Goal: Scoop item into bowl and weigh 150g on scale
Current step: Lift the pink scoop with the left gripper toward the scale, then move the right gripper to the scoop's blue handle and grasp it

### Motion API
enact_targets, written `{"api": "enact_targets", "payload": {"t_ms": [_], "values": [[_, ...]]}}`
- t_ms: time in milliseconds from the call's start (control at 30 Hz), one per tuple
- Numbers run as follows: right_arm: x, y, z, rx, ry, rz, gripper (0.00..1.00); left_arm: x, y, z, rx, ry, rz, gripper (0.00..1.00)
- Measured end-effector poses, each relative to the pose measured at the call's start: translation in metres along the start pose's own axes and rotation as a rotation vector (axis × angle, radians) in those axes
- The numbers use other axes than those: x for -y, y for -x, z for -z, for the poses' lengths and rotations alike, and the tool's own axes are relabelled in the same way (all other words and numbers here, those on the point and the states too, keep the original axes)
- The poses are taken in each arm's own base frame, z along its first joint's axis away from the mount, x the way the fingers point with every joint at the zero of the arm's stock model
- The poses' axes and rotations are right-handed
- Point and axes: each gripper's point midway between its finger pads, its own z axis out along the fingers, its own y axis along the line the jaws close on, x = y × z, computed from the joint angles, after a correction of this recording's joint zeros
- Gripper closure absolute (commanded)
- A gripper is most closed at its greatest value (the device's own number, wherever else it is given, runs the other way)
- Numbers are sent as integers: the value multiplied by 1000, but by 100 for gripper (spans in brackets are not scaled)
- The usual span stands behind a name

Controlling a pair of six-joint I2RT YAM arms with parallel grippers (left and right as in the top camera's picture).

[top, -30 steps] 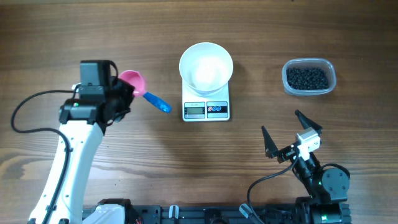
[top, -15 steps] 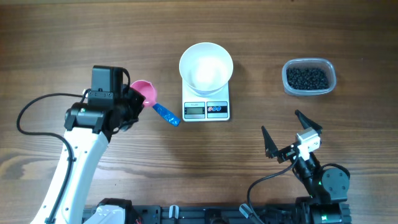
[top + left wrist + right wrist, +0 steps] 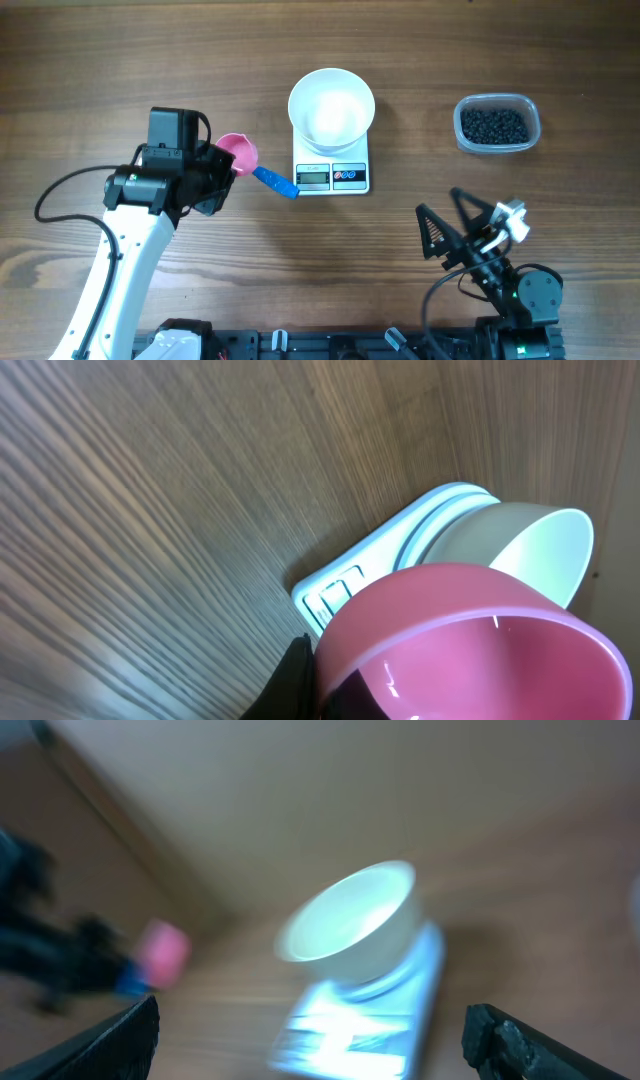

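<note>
The left gripper [image 3: 220, 172] is clamping together on a pink plastic scoop [image 3: 239, 152] with a blue handle [image 3: 275, 182], holding it over the wooden table [image 3: 120, 60] left of centre. The handle is pointing toward the small white rectangular digital scale [image 3: 332, 177], its tip just beside the scale's left side. In the left wrist view the scoop's cup [image 3: 470, 640] is showing no contents.

The round white bowl [image 3: 331, 108] is sitting on the scale near the middle of the table's far edge. The tiny glossy black beads [image 3: 492, 125] are lying in a clear rounded plastic tub [image 3: 530, 118] toward the far right corner, well apart from the bowl.

The right gripper [image 3: 450, 228] is hanging near the near edge with its 2 fingers spread wide, gripping nothing. Its wrist view is blurred, but seems to be facing the bowl and scale.
</note>
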Motion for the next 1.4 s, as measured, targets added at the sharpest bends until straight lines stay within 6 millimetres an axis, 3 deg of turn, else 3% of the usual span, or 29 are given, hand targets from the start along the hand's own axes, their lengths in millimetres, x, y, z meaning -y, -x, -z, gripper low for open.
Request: {"api": "enact_targets", "payload": {"t_ms": [167, 233, 333, 533, 767, 1133, 1400], "values": [[-7, -7, 0, -47, 34, -427, 0, 2, -6, 0, -33, -8, 77, 96], [-8, -7, 0, -54, 36, -494, 0, 3, -11, 0, -60, -15, 89, 96], [-12, -11, 1, -78, 55, -468, 7, 6, -20, 1, -107, -25, 97, 96], [-23, -20, 3, -145, 108, -427, 7, 15, -50, -2, -155, -37, 42, 96], [-18, -43, -1, -285, 80, -440, 7, 29, -88, -5, -140, -70, -63, 96], [-47, -24, -31, -437, 136, -326, 13, 42, -109, -6, -52, -125, -84, 96], [-75, -46, -51, -496, 232, -255, 18, 48, -119, -5, -59, -152, -37, 96]]}}
